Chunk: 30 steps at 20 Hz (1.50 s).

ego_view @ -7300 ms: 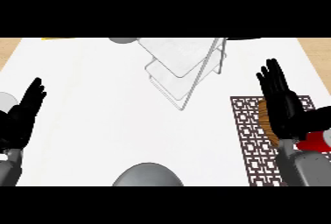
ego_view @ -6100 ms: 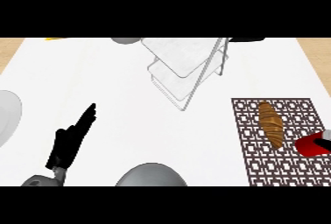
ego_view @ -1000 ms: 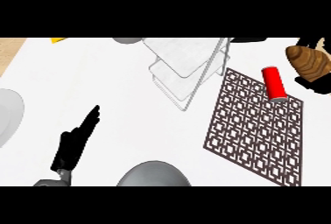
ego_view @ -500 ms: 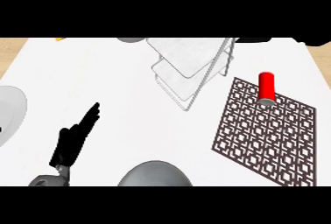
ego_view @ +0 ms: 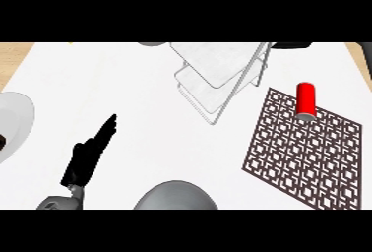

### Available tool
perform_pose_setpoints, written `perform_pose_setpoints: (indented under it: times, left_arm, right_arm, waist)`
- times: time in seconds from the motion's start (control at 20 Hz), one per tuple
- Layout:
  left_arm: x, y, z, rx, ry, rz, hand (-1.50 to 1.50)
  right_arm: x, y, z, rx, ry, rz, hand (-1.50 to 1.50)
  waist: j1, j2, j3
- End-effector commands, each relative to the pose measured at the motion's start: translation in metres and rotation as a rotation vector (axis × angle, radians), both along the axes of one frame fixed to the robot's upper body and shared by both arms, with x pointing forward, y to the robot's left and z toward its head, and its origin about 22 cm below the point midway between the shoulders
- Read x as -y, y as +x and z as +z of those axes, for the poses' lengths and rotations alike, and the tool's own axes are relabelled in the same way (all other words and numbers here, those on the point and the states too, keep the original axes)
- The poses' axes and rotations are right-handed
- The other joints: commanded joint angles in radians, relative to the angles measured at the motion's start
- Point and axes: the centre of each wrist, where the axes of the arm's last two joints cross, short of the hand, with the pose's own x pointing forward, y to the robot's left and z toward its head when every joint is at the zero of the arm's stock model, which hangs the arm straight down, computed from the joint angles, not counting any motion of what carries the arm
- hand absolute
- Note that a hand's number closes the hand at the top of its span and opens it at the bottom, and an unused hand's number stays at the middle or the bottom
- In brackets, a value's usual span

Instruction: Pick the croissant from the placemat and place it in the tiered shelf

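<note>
Left hand [ego_view: 88, 156] lower left, fingers straight, holding nothing | my right hand out of view, fingers' state unknown | croissant unseen; placemat [ego_view: 305, 145] right, skewed, red cylinder [ego_view: 306, 101] on its upper edge | tiered shelf [ego_view: 222, 74] top centre | risk: unseen croissant misses shelf, lands on desk [ego_view: 145, 98]

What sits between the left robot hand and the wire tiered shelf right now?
Nothing: in the head view, only bare white counter separates the black left robot hand from the clear wire tiered shelf.
</note>
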Motion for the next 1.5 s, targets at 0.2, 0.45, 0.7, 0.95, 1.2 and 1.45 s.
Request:
perform_pose_setpoints:
  times: [0.2, 0.45, 0.7, 0.95, 1.2, 1.45]
  left_arm:
    - [0.001, 0.006, 0.016, 0.001, -0.01, -0.022, 0.0]
    - [0.002, 0.015, 0.009, -0.002, -0.01, -0.037, 0.0]
    - [0.01, -0.001, 0.002, 0.017, 0.001, -0.04, 0.0]
    - [0.004, 0.003, -0.004, 0.01, 0.004, -0.035, 0.0]
    - [0.016, 0.013, 0.006, 0.025, -0.006, -0.041, 0.0]
    - [0.001, 0.005, 0.005, 0.02, 0.007, -0.033, 0.0]
  right_arm:
    - [-0.033, 0.025, -0.014, -0.031, -0.081, 0.057, 1.5]
    - [-0.074, 0.03, -0.042, -0.078, -0.118, 0.085, 1.5]
    - [-0.085, 0.033, -0.063, -0.215, -0.062, 0.151, 1.5]
    - [-0.08, 0.035, -0.091, -0.511, 0.413, 0.211, -1.5]
    - [-0.089, 0.033, -0.104, -0.522, 0.668, 0.24, -1.5]
    - [-0.06, 0.037, -0.079, -0.341, 0.854, 0.141, -1.5]
  waist:
    - [0.023, 0.01, 0.0]
    - [0.022, 0.014, 0.0]
    - [0.039, 0.016, 0.0]
    - [0.033, 0.02, 0.001]
    - [0.035, 0.022, 0.002]
    - [0.038, 0.019, 0.001]
